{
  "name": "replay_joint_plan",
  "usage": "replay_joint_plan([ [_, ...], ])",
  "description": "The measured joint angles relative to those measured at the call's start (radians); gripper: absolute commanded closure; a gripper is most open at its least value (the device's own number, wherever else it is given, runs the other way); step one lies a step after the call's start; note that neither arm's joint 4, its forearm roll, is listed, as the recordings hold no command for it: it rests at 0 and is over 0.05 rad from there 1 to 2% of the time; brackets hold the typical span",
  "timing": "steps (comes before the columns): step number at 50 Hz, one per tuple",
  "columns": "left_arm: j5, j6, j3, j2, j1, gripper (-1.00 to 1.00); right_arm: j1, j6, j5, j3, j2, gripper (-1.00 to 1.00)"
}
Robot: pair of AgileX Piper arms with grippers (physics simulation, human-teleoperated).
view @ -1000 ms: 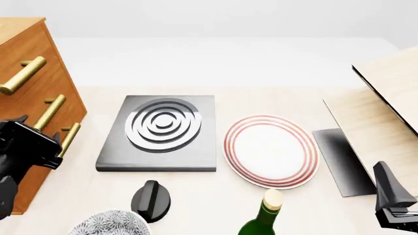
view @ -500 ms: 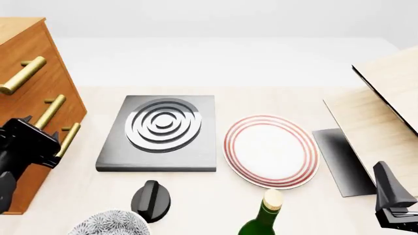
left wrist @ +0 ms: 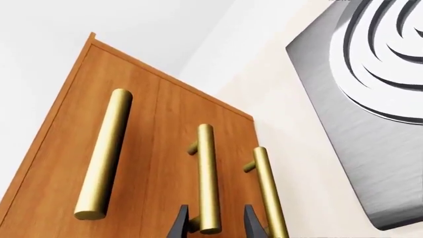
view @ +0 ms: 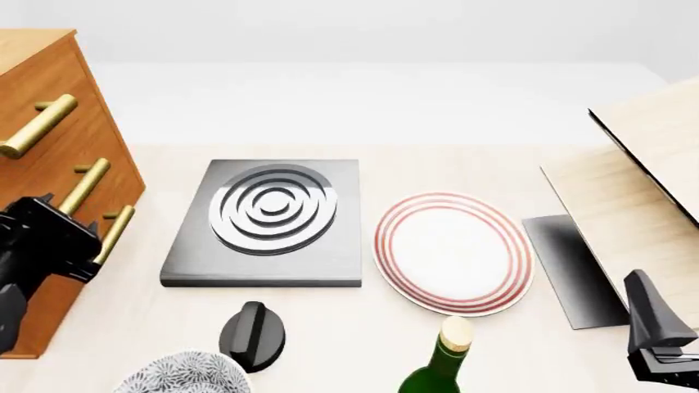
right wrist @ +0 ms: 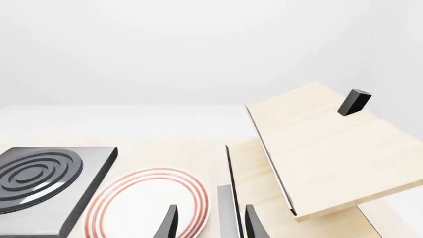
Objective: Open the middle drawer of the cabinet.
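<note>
The cabinet [view: 44, 78] stands at the table's left edge, orange-brown with three brass bar handles. The middle drawer [left wrist: 182, 124] sits flush with the other two fronts. Its handle [view: 84, 186] runs between the upper and lower bars. My left gripper [view: 65, 217] is open at the lower end of that bar. In the left wrist view its fingertips [left wrist: 180, 224] stand on either side of the middle handle [left wrist: 206, 168], and touch cannot be told. My right gripper [right wrist: 210, 223] is open and empty, low at the front right [view: 656, 332].
A grey hob slab with rings [view: 273, 213] lies beside the cabinet, then a red-rimmed plate [view: 453, 250]. Near the front edge are a black knob [view: 254, 332], a patterned bowl [view: 186, 372] and a green bottle [view: 443, 364]. Pale wood panels [view: 644, 180] stand at right.
My left gripper has crept slightly up and toward the cabinet's middle handle. The right arm has not moved, and the drawers look unchanged.
</note>
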Motion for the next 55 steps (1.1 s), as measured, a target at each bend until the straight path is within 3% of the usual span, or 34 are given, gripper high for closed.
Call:
replay_joint_plan([
  [20,0.076,0.007,-0.017,-0.025,-0.019,-1.00,0.000,0.000,0.000,0.000,0.000,-1.00],
  [21,0.078,0.008,-0.017,-0.026,-0.018,1.00,0.000,0.000,0.000,0.000,0.000,-1.00],
  [55,-0.116,0.089,0.009,0.048,-0.029,1.00,0.000,0.000,0.000,0.000,0.000,-1.00],
])
